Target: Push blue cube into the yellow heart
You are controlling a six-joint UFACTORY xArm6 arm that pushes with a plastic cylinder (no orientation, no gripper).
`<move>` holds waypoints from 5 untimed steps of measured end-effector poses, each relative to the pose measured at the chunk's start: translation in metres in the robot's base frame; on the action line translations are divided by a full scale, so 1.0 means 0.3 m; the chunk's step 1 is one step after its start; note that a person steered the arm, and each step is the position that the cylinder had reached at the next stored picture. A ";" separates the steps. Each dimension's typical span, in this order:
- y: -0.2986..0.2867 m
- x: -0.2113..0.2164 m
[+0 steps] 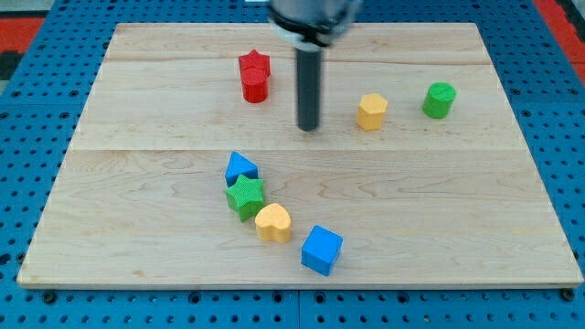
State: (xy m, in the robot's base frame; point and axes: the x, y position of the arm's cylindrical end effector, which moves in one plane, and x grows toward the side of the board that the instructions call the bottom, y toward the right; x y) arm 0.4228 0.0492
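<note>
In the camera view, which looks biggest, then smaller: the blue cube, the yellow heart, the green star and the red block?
1. blue cube, biggest.
2. green star and yellow heart look about alike, so I won't rank them.
3. red block looks close to those too, but it sits farther toward the view's top, so its true size is unsure.

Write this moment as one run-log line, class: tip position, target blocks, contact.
my tip: view's upper middle, touching nothing | blue cube: lower right of yellow heart, small gap | push: not begun
</note>
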 end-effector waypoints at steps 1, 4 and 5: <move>0.217 0.309; 0.041 0.617; -0.202 0.544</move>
State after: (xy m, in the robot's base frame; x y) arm 0.5861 -0.0114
